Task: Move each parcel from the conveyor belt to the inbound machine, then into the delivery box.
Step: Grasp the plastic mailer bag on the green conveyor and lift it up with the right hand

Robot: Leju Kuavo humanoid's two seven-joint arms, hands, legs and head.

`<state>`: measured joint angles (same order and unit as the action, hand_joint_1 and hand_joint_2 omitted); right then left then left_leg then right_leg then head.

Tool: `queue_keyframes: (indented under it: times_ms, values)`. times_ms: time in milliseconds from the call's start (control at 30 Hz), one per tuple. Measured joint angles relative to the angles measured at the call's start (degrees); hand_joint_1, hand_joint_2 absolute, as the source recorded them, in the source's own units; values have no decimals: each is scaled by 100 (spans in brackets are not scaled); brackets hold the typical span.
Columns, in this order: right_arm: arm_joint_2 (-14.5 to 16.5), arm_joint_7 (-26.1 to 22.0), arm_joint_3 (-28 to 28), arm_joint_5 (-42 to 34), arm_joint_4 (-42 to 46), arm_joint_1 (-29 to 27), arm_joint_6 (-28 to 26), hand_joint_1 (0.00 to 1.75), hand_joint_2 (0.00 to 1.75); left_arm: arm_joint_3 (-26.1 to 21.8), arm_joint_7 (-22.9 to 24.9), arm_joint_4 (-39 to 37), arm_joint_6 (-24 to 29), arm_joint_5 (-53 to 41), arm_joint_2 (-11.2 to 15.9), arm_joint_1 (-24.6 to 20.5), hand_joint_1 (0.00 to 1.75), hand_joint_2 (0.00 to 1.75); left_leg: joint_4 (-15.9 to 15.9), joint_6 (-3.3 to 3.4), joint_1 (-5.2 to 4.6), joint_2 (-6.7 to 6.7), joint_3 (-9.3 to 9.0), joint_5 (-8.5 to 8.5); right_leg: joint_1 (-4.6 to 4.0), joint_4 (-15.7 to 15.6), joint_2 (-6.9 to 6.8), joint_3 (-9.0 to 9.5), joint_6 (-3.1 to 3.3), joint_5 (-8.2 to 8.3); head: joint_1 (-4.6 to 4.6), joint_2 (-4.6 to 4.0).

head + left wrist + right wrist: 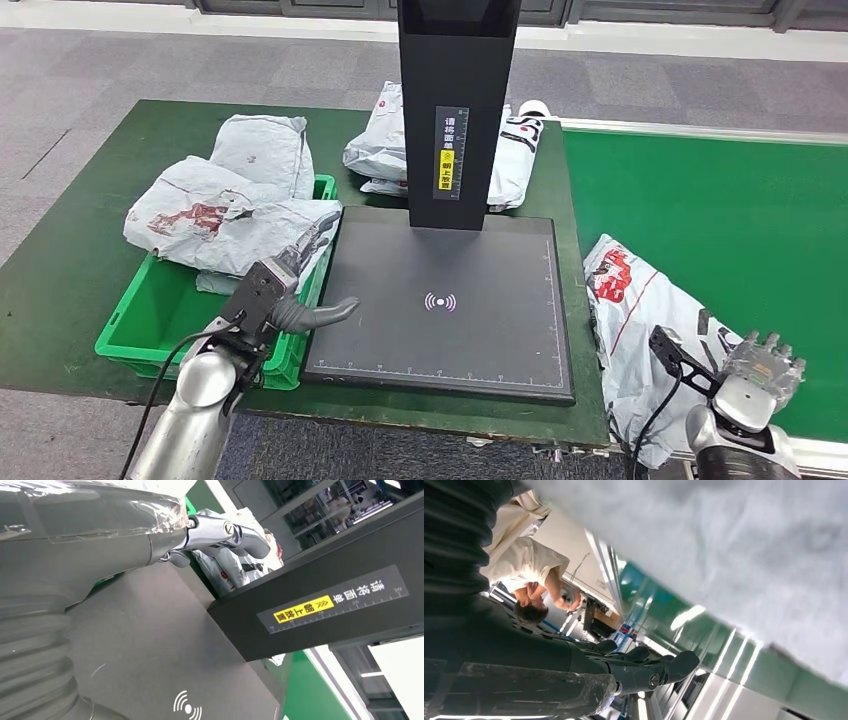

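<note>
The left hand hovers over the seam between the green delivery box and the black platform of the inbound machine; its thumb points out over the platform's near left corner while its dark fingers reach toward the grey parcels heaped in and above the box, ending just at the edge of the topmost bag. Whether those fingers touch or grip that bag cannot be told; in the left wrist view the thumb is stretched out with nothing against it, and the machine's black column with its yellow label stands beyond the fingertips. The right hand is low over the near edge of the green conveyor belt, fingers apart and upright, holding nothing. Just beside those fingers, toward the machine, lies a white-grey parcel with red print, draped over the belt's near left corner. In the right wrist view this parcel looms pale and blurred close above the dark fingers. More parcels lie behind the column.
</note>
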<state>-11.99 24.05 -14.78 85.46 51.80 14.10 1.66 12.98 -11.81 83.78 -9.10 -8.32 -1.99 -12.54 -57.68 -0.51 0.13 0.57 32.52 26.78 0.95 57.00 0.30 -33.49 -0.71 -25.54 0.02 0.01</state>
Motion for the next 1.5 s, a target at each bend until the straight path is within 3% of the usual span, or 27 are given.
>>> queue_keyframes:
  times_ms: [67, 267, 367, 633, 1300, 1433, 1500]
  values:
    - [16, -465, 0, -325, -221, 120, 42, 0, 175, -2, -43, -1, -46, -20, 1, 20, 0, 175, 0, 0, 1, -1, 1, 0, -1, 1, 1, -1, 0, 0, 0, 1]
    - [191, -3250, 2, -2370, -1053, 641, 1047, 0, 175, -36, -271, -28, -222, -96, 10, 27, 0, 175, 0, -2, 5, -16, -6, -2, -7, 2, 9, 0, 4, 4, -1, 1]
    - [299, -3818, 64, -2918, -1293, 831, 1379, 0, 175, -55, -350, -39, -237, -160, 15, 28, 0, 175, 0, -6, 7, -18, -6, -4, -9, 5, 14, -1, 7, 6, 0, 1]
    - [355, -4128, 589, -3985, -1396, 967, 1707, 0, 175, -61, -444, -33, -237, -290, 28, 48, 0, 175, 1, -25, 12, -65, 17, 8, -16, 6, 65, -8, 22, 14, 2, 0]
    - [357, -4151, 894, -4126, -1396, 1002, 1749, 0, 175, -67, -465, -35, -235, -309, 64, 52, 0, 175, 6, -95, 62, -115, 11, 29, -61, 41, 112, -23, 86, -1, 0, 1]
    - [358, -4160, 903, -4227, -1395, 996, 1753, 175, 175, -68, -484, -33, -230, -324, 64, 55, 0, 175, 6, -98, 64, -116, 11, 28, -63, 42, 113, -24, 88, -1, 0, 0]
    - [359, -4167, 925, -4422, -1365, 969, 1736, 175, 175, -68, -552, -23, -216, -385, 68, 79, 0, 175, 6, -99, 65, -118, 11, 29, -63, 43, 116, -25, 89, -1, 1, 1]
